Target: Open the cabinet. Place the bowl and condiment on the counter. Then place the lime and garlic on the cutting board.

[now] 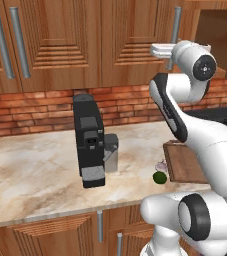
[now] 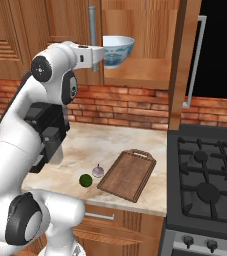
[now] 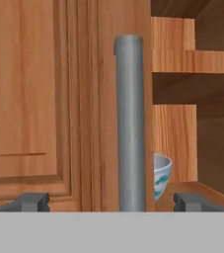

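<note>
Right, you've got the cabinet (image 2: 135, 30) half done: its right door (image 2: 185, 60) is swung wide toward the stove (image 2: 205, 185), while the left door (image 3: 59, 99) is shut, with its grey bar handle (image 3: 130, 123) dead ahead of the gripper (image 3: 111, 201). The jaws stand fully apart on either side of that bar, holding nothing. The door is stiff, hinged wood, so my guess is it'll want a steady arc pull; the bar is smooth metal, so clamp it mid-length. On the counter (image 1: 30, 170) the coffee machine (image 1: 88, 140) stands left of the cutting board (image 2: 127, 175), which lies bare. On the cabinet's lower shelf sits the bowl (image 2: 117, 50), likely fragile and best taken by the rim. Just off the board's left edge, the lime (image 2: 85, 180) and garlic (image 2: 98, 171) sit close together, light and likely to roll. I can't spot the condiment.
</note>
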